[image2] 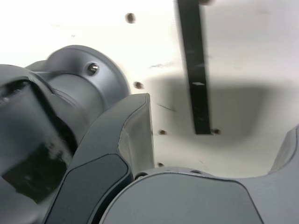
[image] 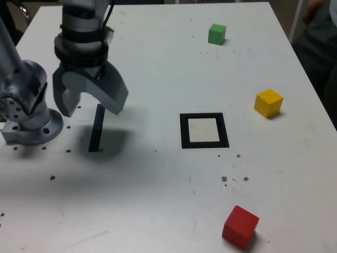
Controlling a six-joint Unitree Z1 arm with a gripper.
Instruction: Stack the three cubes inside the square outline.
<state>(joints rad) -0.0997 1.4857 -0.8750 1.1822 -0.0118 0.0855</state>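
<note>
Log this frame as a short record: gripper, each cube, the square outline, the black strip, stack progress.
gripper: open, nothing held, raised above the table near the arm's base
red cube: on the table, nearest the exterior view's bottom edge
yellow cube: on the table, to the exterior view's right of the outline
green cube: on the table, near its far edge
square outline: no cube inside
black strip: flat on the table
stack progress: no cubes stacked

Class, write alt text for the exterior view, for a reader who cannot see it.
An open end effector hangs above a white table; to its right are an outlined black square and three scattered cubes: green, yellow and red.
</note>
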